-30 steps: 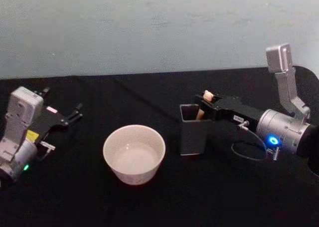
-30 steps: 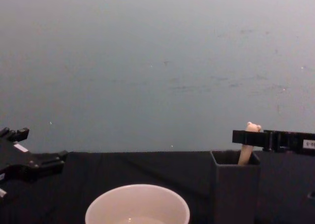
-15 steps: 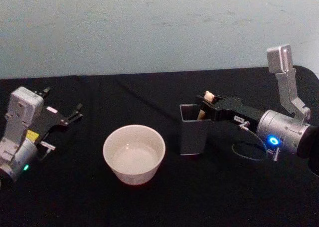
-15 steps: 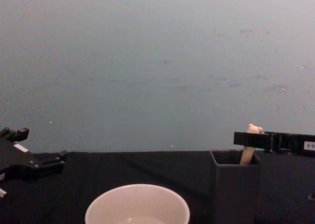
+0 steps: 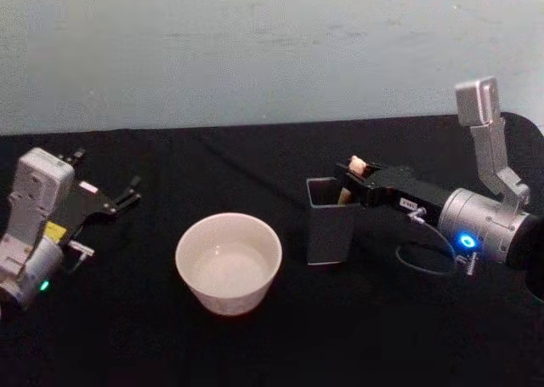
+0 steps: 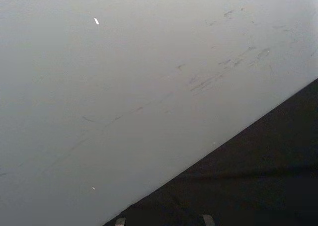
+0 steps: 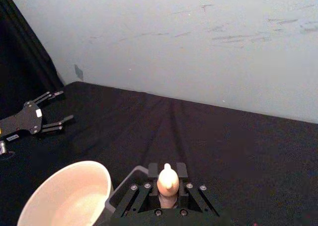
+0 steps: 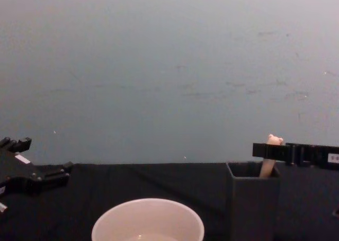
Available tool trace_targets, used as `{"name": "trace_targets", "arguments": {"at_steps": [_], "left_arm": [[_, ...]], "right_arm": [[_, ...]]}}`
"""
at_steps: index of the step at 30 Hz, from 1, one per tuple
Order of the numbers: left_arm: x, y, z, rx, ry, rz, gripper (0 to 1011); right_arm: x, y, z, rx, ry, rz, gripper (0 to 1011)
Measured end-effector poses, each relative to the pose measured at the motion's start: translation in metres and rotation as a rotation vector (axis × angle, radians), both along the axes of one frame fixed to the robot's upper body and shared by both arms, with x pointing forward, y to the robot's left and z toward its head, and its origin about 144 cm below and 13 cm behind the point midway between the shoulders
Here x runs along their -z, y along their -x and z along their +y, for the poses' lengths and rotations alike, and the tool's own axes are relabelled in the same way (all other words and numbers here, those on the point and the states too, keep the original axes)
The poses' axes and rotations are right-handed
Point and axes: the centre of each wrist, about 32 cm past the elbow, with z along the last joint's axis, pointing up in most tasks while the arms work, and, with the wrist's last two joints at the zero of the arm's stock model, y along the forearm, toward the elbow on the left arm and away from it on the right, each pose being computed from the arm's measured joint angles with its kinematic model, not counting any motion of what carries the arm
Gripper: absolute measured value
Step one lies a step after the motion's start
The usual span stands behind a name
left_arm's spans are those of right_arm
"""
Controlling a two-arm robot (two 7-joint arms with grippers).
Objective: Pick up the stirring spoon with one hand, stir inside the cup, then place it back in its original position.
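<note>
On the black-draped bench (image 5: 255,344) stand one cream cup (image 5: 229,263) and one dark grey holder (image 5: 330,221) just to its right. One stirring spoon (image 5: 348,183) stands in the holder, the right pincer (image 5: 353,181) closed on its beige handle (bear head poking above). The left pincer (image 5: 127,191) rests idle at far left, fingers spread, empty.

The cup (image 5: 228,262) is plain cream-white, the holder (image 5: 329,220) dark grey, the spoon (image 5: 348,179) handle beige, the tabletop (image 5: 255,344) black — and the right hand (image 5: 355,181) black on a silver wrist lit blue.
</note>
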Motion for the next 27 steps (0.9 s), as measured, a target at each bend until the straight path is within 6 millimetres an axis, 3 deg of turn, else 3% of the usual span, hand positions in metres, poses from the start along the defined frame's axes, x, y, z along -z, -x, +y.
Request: {"name": "trace_targets", "arguments": {"at_steps": [18,21,24,27], "left_arm": [[0.0,0.0,0.0,0.0,0.0,0.0,1001],[0.0,0.0,0.0,0.0,0.0,0.0,1001],[0.0,0.0,0.0,0.0,0.0,0.0,1002],[0.0,0.0,0.0,0.0,0.0,0.0,1001]], "right_arm": [[-0.0004,-0.0001,0.0,0.0,0.0,-0.002,215],[-0.0005,-0.0001,0.0001,0.0,0.0,-0.002,255],[-0.0006,-0.0001,0.0001,0.0,-0.001,-0.002,390],[-0.0007,-0.0001,0.0001,0.0,-0.001,-0.002,450]]}}
